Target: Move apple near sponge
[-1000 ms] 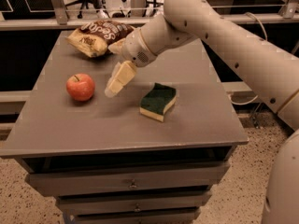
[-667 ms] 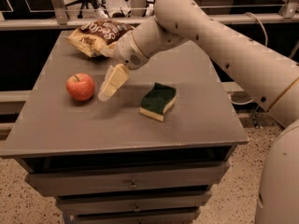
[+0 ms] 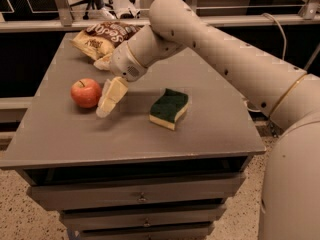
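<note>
I see the gripper (image 3: 107, 104) low over the grey table (image 3: 205, 131), just to the right of the apple (image 3: 86, 92). It tilts down toward the front left, and I cannot tell whether it is spread or pressed together, nor whether it touches the fruit. The apple sits on the left half of the top, well in from the left and front edges. The sponge (image 3: 169, 108) lies green side up near the middle, set at an angle, with bare surface between it and the gripper. There is open room in front of it and to its right. A crumpled chip bag (image 3: 102, 38) fills the back left corner behind the apple. The arm (image 3: 215, 49) reaches in over the back right edge. Drawers (image 3: 142, 196) stack below the front lip.
</note>
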Controlling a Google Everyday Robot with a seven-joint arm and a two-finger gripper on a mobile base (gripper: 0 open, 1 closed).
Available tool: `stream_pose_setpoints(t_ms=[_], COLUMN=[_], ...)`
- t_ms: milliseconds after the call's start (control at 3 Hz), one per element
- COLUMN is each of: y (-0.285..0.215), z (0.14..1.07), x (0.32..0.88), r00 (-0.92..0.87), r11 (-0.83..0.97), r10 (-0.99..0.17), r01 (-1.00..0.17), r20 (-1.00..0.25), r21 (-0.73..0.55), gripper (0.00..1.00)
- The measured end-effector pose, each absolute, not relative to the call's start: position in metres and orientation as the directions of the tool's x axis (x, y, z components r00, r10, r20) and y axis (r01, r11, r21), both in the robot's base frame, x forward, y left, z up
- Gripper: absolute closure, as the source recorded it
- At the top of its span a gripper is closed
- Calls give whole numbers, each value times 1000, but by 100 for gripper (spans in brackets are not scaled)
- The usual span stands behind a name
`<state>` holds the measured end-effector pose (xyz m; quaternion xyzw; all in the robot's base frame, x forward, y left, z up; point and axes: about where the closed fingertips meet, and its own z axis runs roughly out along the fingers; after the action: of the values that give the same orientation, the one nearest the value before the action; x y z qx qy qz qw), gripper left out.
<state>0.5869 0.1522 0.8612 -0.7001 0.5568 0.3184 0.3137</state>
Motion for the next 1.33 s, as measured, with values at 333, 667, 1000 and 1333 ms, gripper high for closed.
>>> stream_pose_setpoints(t_ms=[333, 667, 1000, 1333], y=[160, 163, 159, 150], z=[856, 850, 845, 856], x=[584, 587, 589, 601], r00=[185, 169, 148, 116], r11=[-205, -201, -187, -130], r10=[-580, -605, -629, -623], r01=[-976, -978, -982, -991], r20=[-793, -778, -763, -774], r21=[-77, -56, -36, -44], gripper=[26, 57, 80, 100])
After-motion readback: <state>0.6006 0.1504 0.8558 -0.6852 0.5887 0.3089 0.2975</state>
